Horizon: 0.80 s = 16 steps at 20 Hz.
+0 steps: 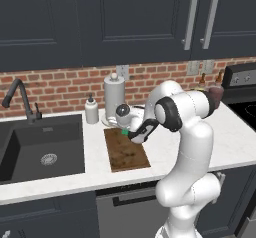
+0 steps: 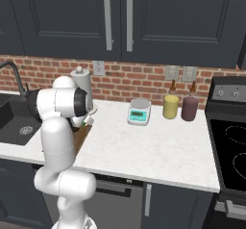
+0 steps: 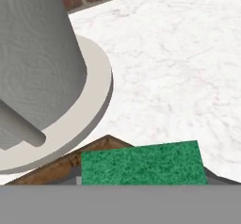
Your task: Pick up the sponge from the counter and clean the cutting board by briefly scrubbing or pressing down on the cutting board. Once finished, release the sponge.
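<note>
White marbled counter (image 1: 235,132) runs under dark cabinets and a red brick backsplash, with the dark sink basin (image 1: 42,147) set in at the left and a black stove (image 2: 230,151) at the far right. Close behind the cutting board (image 1: 126,151) stands a paper towel roll (image 1: 114,96) on its round pale base; in the hand view that base overlaps the board's far corner. A soap dispenser (image 1: 91,110) sits just left of the roll. Further right are a grey kitchen scale (image 2: 139,111), a yellow jar (image 2: 170,106) and a dark red jar (image 2: 190,108). No writing is legible. The sponge (image 3: 143,164) is held green side up in the gripper, above the board's far end.
</note>
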{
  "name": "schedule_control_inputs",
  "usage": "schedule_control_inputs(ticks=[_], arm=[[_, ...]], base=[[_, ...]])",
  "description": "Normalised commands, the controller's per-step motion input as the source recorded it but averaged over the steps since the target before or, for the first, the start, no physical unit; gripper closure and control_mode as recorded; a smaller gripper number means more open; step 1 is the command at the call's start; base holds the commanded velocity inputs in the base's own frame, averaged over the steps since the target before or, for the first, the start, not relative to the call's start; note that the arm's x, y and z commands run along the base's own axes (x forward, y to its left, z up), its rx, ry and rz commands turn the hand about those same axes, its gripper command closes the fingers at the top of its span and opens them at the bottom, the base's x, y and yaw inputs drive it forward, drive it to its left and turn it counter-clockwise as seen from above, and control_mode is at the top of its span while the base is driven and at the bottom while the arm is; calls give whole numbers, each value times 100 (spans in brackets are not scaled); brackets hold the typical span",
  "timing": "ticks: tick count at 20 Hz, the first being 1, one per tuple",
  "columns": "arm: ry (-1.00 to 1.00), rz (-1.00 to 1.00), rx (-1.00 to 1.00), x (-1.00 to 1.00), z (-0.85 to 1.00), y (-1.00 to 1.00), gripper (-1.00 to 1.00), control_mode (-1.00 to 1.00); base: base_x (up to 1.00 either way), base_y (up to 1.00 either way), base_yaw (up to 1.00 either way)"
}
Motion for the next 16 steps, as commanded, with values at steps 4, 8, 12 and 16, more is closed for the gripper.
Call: schedule_control_inputs(ticks=[4, 8, 12, 16], arm=[[0, -1, 10, 0, -19, 38, 100, -100], [0, -1, 7, 0, -7, 38, 100, -100], [0, -3, 3, 0, 0, 44, 100, -100], [0, -4, 0, 0, -1, 51, 100, -100]], base=[[0, 0, 0], [0, 0, 0], [0, 0, 0], [0, 0, 0]])
